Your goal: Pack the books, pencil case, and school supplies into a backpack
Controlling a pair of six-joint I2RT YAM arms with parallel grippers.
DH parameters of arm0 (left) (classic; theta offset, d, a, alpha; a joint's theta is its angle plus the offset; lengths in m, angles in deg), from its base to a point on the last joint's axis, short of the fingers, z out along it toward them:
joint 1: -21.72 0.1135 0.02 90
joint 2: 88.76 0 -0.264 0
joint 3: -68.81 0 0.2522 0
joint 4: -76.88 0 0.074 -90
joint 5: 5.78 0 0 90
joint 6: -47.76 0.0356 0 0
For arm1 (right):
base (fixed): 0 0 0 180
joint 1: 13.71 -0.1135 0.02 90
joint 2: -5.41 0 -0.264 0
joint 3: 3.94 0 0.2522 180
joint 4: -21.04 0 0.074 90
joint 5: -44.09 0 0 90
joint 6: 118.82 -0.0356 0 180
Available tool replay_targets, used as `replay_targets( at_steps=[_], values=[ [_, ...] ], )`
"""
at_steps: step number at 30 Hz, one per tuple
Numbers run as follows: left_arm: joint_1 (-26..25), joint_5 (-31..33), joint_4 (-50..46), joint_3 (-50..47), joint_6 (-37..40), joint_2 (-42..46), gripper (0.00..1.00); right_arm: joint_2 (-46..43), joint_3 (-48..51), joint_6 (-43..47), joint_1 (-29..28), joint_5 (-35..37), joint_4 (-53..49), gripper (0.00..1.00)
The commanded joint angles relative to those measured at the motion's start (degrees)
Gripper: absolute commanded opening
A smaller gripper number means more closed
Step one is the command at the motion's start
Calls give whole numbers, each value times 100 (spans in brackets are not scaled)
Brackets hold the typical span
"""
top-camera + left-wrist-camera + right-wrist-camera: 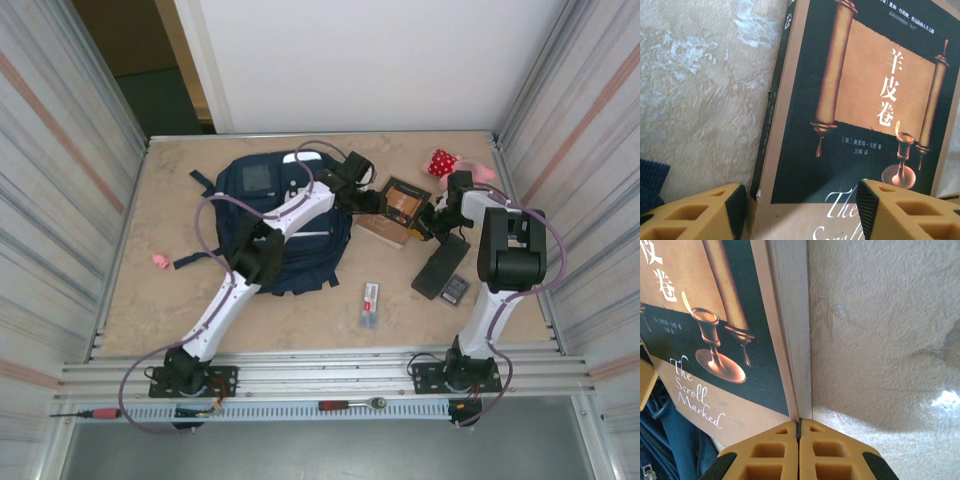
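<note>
The book [402,203] lies cover up on the table [200,310], just right of the backpack [270,215]. The left jaws stand open at the book's left edge. In the left wrist view their two fingers [715,212] are well apart, and the tan lower band of the cover shows between them. I cannot tell if they touch the book. The right jaws are closed at the book's right side. Their fingers [770,460] press flat against each other, just at the end of the page edge. I cannot tell if they pinch anything. The pencil case [440,266] lies near the right arm, with the calculator [456,289] just beside it. The white pack [370,303] lies apart, between the two arms. A pink plush toy [445,163] sits at the far side.
</note>
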Motion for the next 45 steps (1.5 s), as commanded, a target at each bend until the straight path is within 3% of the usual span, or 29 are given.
replay_targets(
  at_steps=[1, 8, 20, 25, 27, 30, 32, 34, 37, 41, 45],
  values=[
    [-22, -169, -839, -83, 62, -397, 62, 265, 30, 46, -127, 330, -468, 5],
    [-13, -1430, -125, -963, -144, 458, 59, 184, 156, -118, -449, 92, -417, 5],
    [92, -2540, 1436, -2580, -935, 1730, 58, -206, 545, -152, -655, -107, -350, 5],
    [90, -2212, 1282, -2769, -817, 1823, 56, -340, 694, -230, -705, -131, -199, 5],
    [80, -2131, 1210, -2779, -817, 1779, 51, -364, 728, -257, -710, -161, -135, 5],
    [53, -1866, 1078, -2730, -721, 1784, 36, -476, 800, -297, -713, -171, -34, 5],
    [30, -1538, 862, -2674, -527, 1885, 20, -658, 873, -342, -684, -155, 68, 9],
    [5, -1170, 748, -2693, -323, 2082, 7, -903, 908, -381, -635, -130, 101, 16],
    [-46, -526, 644, -2844, 80, 2589, 0, -1437, 974, -360, -519, -135, 150, 32],
    [-105, 66, 950, -3575, 551, 3674, 0, -2394, 1049, -51, -434, 5, 134, 54],
    [-110, -17, 2154, -4971, 767, 4992, 0, -3402, 1185, 437, -476, -71, 223, 61]
  ],
)
